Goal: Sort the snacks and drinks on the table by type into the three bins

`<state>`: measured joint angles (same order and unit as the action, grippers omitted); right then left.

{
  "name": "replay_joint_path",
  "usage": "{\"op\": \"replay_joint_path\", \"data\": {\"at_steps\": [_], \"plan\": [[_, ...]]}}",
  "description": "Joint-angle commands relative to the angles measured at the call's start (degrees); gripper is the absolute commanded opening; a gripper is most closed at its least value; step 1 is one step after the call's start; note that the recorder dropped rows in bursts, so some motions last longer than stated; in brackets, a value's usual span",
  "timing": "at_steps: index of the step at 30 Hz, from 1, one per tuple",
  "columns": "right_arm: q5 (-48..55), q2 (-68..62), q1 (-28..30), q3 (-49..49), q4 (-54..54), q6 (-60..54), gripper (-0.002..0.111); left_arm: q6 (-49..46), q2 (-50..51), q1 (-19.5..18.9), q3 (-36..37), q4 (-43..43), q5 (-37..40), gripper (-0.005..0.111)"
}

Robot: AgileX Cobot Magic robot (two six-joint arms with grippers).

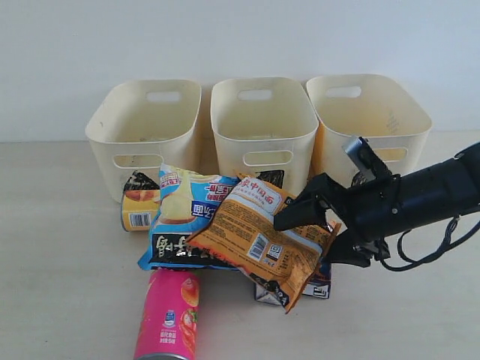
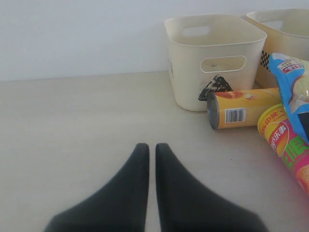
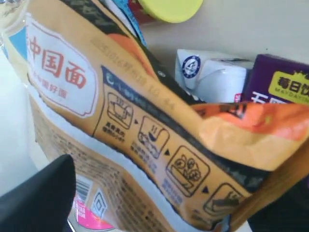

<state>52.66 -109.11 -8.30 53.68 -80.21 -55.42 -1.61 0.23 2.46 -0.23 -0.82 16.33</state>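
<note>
An orange bag (image 1: 259, 234) with Chinese print lies on top of a blue chip bag (image 1: 187, 217) in the middle of the table (image 1: 60, 247). My right gripper (image 1: 324, 231) is open, one finger on each side of the orange bag's right end (image 3: 120, 121). Under that bag lie a blue-and-white carton (image 3: 212, 77) and a purple carton (image 3: 280, 82). A pink tube (image 1: 169, 315) lies in front, and a yellow tube (image 2: 244, 108) lies by the left bin (image 1: 142, 124). My left gripper (image 2: 152, 147) is shut and empty over bare table; the exterior view does not show it.
The middle bin (image 1: 262, 120) and the right bin (image 1: 367, 112) stand in a row with the left one against the back wall. The left bin's front carries a black scribbled triangle (image 2: 216, 87). The right arm's cable (image 1: 431, 247) hangs over the table at the right.
</note>
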Motion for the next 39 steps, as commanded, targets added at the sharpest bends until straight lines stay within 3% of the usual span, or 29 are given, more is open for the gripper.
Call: {"op": "replay_joint_path", "data": {"at_steps": [1, 11, 13, 17, 22, 27, 39], "plan": [[0.91, -1.81, -1.47, -0.33, -2.81, -2.1, 0.08, 0.74, -0.23, -0.17, 0.23, 0.21, -0.48, 0.004], [4.56, -4.06, -3.07, -0.33, -11.93, -8.87, 0.079, 0.74, -0.23, -0.17, 0.23, 0.21, -0.48, 0.004], [6.39, -4.06, -3.07, -0.33, -15.03, -11.15, 0.075, 0.74, -0.23, -0.17, 0.23, 0.21, -0.48, 0.004], [5.87, -4.06, -3.07, -0.33, -16.03, -11.65, 0.049, 0.74, -0.23, -0.17, 0.23, 0.21, -0.23, 0.004], [4.49, -4.06, -3.07, -0.33, -16.03, -13.26, 0.0, 0.74, -0.23, -0.17, 0.23, 0.21, -0.23, 0.004], [4.37, -4.06, -2.86, -0.33, -16.98, -16.51, 0.0, 0.74, -0.23, -0.17, 0.23, 0.21, -0.23, 0.004], [17.3, -1.91, 2.48, -0.33, -19.74, -21.35, 0.0, 0.74, -0.23, -0.17, 0.23, 0.21, -0.23, 0.004]]}}
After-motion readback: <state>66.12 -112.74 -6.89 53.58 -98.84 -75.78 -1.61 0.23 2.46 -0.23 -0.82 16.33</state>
